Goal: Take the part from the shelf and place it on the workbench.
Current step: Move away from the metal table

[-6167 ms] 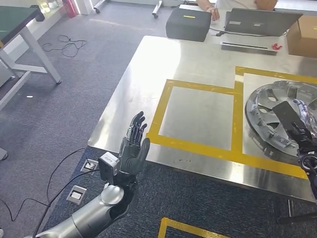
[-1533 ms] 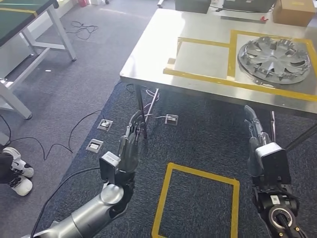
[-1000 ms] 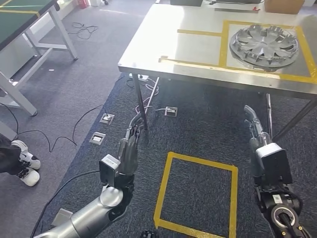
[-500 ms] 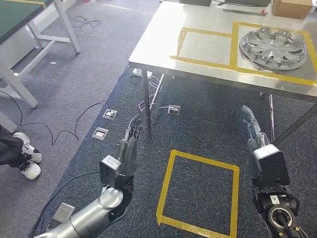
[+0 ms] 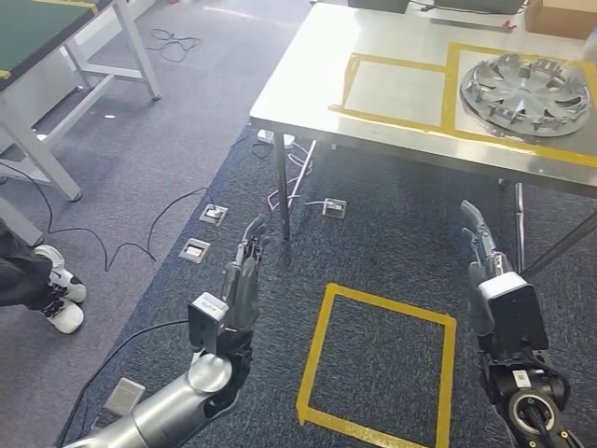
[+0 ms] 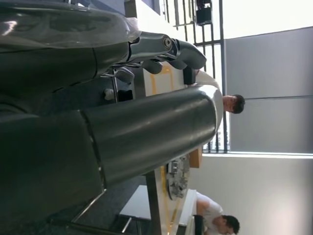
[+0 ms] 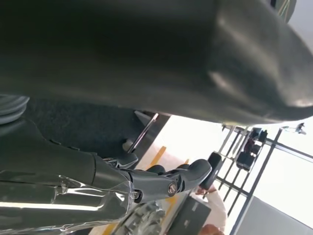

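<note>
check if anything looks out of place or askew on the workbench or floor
Nothing stands out. The wheel cover lies flat inside its yellow-taped square on the workbench, and both the left hand and right hand hang empty above the carpet. Loose cables trail across the floor by the floor sockets.

Grey-blue carpet (image 5: pixel 176 140) covers the floor, marked with a yellow tape square (image 5: pixel 377 364) and crossed by loose black cables (image 5: pixel 119 252) near two metal floor sockets (image 5: pixel 203 231). A steel-topped table (image 5: pixel 317 65) on thin metal legs stands ahead, its surface outlined with yellow tape, and a green-topped table (image 5: pixel 42 37) on grey legs stands to the left. In the left wrist view, bright daylight comes through tall windows (image 6: pixel 255 17) with dark frames beside a plain grey wall (image 6: pixel 269 122), and in the head view a person's white shoes (image 5: pixel 60 299) show at the left edge of the floor.
</note>
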`<state>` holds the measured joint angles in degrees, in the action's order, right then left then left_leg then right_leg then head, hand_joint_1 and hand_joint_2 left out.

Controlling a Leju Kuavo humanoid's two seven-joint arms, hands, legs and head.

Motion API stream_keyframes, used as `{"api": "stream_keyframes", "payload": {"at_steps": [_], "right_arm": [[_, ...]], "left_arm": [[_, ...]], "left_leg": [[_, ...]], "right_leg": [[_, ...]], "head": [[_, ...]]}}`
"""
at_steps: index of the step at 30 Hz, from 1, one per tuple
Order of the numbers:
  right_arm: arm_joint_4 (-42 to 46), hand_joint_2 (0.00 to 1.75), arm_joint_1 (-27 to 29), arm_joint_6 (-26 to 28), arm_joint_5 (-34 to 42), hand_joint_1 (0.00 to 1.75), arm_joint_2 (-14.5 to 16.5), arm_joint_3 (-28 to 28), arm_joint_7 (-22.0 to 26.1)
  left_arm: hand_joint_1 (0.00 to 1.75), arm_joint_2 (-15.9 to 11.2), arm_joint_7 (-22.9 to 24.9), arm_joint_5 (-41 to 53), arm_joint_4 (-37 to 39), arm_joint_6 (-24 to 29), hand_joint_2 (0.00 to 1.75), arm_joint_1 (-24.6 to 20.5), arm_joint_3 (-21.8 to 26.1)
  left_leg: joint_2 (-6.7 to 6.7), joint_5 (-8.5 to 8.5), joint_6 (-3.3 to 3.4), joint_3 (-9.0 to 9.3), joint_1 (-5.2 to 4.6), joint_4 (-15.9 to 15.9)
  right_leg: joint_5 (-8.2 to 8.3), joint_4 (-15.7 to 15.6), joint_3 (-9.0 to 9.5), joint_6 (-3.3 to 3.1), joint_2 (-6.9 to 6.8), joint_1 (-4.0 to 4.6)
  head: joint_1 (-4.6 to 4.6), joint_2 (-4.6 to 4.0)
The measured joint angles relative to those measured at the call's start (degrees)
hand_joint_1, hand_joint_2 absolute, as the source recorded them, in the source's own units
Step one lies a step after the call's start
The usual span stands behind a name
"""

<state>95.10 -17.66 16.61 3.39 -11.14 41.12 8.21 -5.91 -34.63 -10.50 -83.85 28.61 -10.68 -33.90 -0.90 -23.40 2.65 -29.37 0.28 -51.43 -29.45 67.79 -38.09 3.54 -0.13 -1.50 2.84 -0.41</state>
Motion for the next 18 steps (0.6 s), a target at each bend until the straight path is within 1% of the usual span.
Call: {"api": "stream_keyframes", "payload": {"at_steps": [1, 2, 3, 4, 5, 6, 7, 8, 9, 10, 11, 12, 13, 14, 15, 16, 17, 18], "right_arm": [[0.0, 0.0, 0.08, 0.0, 0.01, 0.0, 0.0, 0.04, -0.04], [0.0, 0.0, 0.11, 0.0, 0.01, 0.0, 0.01, 0.07, -0.06], [0.0, 0.0, 0.1, 0.0, 0.02, 0.0, 0.01, 0.08, -0.08], [-0.01, 0.0, 0.09, 0.0, 0.02, 0.0, -0.01, 0.09, -0.08], [-0.02, 0.0, 0.07, -0.01, 0.02, 0.0, -0.02, 0.08, -0.1], [0.0, 0.0, 0.08, -0.01, 0.04, 0.0, -0.03, 0.09, -0.15], [0.02, 0.0, 0.11, -0.02, 0.07, 0.0, -0.04, 0.1, -0.19], [0.05, 0.0, 0.13, -0.03, 0.09, 0.0, -0.04, 0.13, -0.23], [0.09, 0.0, 0.12, -0.04, 0.12, 0.0, -0.03, 0.14, -0.27], [0.1, 0.0, 0.07, -0.08, 0.15, 0.0, -0.03, 0.13, -0.27], [0.11, 0.0, 0.0, -0.13, 0.18, 0.0, -0.03, 0.11, -0.25], [0.13, 0.0, -0.06, -0.21, 0.24, 0.0, -0.03, 0.09, -0.21], [0.12, 0.0, -0.06, -0.32, 0.31, 0.0, -0.04, 0.07, -0.18], [0.12, 0.0, -0.03, -0.42, 0.37, 0.0, -0.03, 0.09, -0.15], [0.11, 0.0, 0.01, -0.5, 0.42, 0.0, -0.03, 0.12, -0.14], [0.1, 0.0, 0.04, -0.55, 0.44, 0.0, -0.03, 0.15, -0.14], [0.1, 0.0, 0.05, -0.57, 0.45, 0.0, -0.03, 0.18, -0.14], [0.1, 0.0, 0.03, -0.58, 0.46, 0.0, -0.03, 0.18, -0.14]], "left_arm": [[0.0, -0.01, 0.03, 0.01, -0.02, 0.01, 0.0, 0.15, 0.0], [0.0, -0.01, 0.04, 0.02, -0.04, 0.02, 0.0, 0.25, 0.0], [0.0, 0.0, 0.06, 0.05, -0.06, 0.03, 0.0, 0.29, 0.0], [0.0, -0.01, 0.1, 0.08, -0.09, 0.03, 0.0, 0.3, 0.0], [0.0, -0.02, 0.17, 0.12, -0.16, 0.05, 0.0, 0.25, 0.0], [0.0, -0.03, 0.25, 0.17, -0.3, 0.08, 0.0, 0.21, 0.0], [0.0, -0.05, 0.33, 0.21, -0.44, 0.09, 0.0, 0.2, 0.0], [0.0, -0.05, 0.42, 0.25, -0.57, 0.13, 0.0, 0.22, 0.0], [0.0, -0.08, 0.54, 0.29, -0.69, 0.16, 0.0, 0.27, 0.0], [0.0, -0.13, 0.64, 0.3, -0.79, 0.22, 0.0, 0.31, 0.0], [0.0, -0.2, 0.74, 0.3, -0.89, 0.29, 0.0, 0.27, 0.0], [0.0, -0.26, 0.82, 0.31, -0.97, 0.35, 0.0, 0.17, 0.0], [0.0, -0.3, 0.87, 0.31, -1.03, 0.42, 0.0, 0.08, 0.0], [0.0, -0.32, 0.93, 0.31, -1.04, 0.46, 0.0, 0.06, 0.0], [0.0, -0.32, 0.97, 0.31, -1.04, 0.5, 0.0, 0.13, 0.0], [0.0, -0.35, 1.0, 0.31, -1.04, 0.54, 0.0, 0.25, 0.0], [0.0, -0.4, 1.01, 0.3, -1.05, 0.58, 0.0, 0.35, 0.0], [0.0, -0.45, 1.01, 0.3, -1.07, 0.64, 0.0, 0.4, 0.0]], "left_leg": [[-0.46, -0.12, -0.19, 0.04, 0.11, -0.1], [-1.03, -0.32, -0.5, 0.11, 0.32, -0.3], [-1.66, -0.61, -0.93, 0.18, 0.6, -0.67], [-2.28, -0.98, -1.47, 0.16, 0.88, -1.14], [-2.89, -1.35, -2.06, -0.09, 1.05, -1.79], [-3.48, -1.52, -2.64, -0.54, 1.15, -2.3], [-3.98, -1.55, -3.13, -1.05, 1.22, -2.63], [-4.52, -1.41, -3.56, -1.48, 1.31, -2.77], [-4.89, -1.31, -3.95, -1.74, 1.44, -2.71], [-4.4, -1.48, -4.24, -1.94, 1.52, -3.04], [-3.35, -2.14, -4.49, -2.61, 1.5, -4.34], [-2.03, -3.37, -4.64, -4.0, 1.41, -7.0], [-0.66, -5.01, -4.7, -6.13, 1.32, -10.95], [0.02, -6.72, -4.71, -8.71, 1.25, -15.44], [0.24, -7.92, -4.68, -11.05, 1.23, -19.32], [0.34, -8.14, -4.58, -12.57, 1.22, -21.49], [0.41, -7.09, -4.37, -12.78, 1.18, -21.15], [0.68, -5.05, -4.03, -11.68, 1.06, -18.38]], "right_leg": [[0.19, 1.26, -0.7, 0.17, -0.01, -0.24], [1.49, 0.14, -0.22, 0.37, 0.03, -0.54], [3.61, -3.13, 1.31, 0.61, 0.32, -0.88], [5.28, -6.98, 3.21, 0.98, 1.28, -1.26], [6.23, -10.42, 5.07, 1.22, 2.44, -1.5], [6.4, -12.43, 6.16, 1.21, 3.43, -1.64], [5.89, -13.13, 6.57, 1.06, 4.06, -1.55], [5.62, -13.17, 6.65, 0.62, 3.88, -1.36], [5.5, -13.02, 6.5, 0.1, 3.31, -1.3], [5.48, -13.08, 6.58, -0.35, 2.73, -1.24], [5.44, -13.17, 6.72, -0.92, 2.1, -1.24], [5.42, -13.31, 6.87, -1.42, 1.44, -1.17], [5.35, -13.35, 6.94, -1.82, 0.78, -0.97], [5.26, -13.35, 6.95, -2.13, 0.12, -0.74], [5.16, -13.34, 6.97, -2.32, -0.53, -0.52], [5.06, -13.34, 7.03, -2.46, -1.16, -0.32], [4.95, -13.33, 7.15, -2.57, -1.75, -0.12], [4.82, -13.33, 7.36, -2.65, -2.33, 0.05]], "head": [[-0.01, 0.01], [0.0, 0.0], [-0.01, 0.0], [-0.07, 0.0], [-0.29, -0.01], [-0.37, 0.0], [-0.37, 0.0], [-0.32, 0.0], [-0.1, 0.0], [0.03, -0.01], [0.22, -0.01], [0.46, 0.0], [0.75, 0.0], [1.01, 0.0], [1.16, 0.0], [1.28, -0.01], [1.4, -0.01], [1.54, -0.01]]}}
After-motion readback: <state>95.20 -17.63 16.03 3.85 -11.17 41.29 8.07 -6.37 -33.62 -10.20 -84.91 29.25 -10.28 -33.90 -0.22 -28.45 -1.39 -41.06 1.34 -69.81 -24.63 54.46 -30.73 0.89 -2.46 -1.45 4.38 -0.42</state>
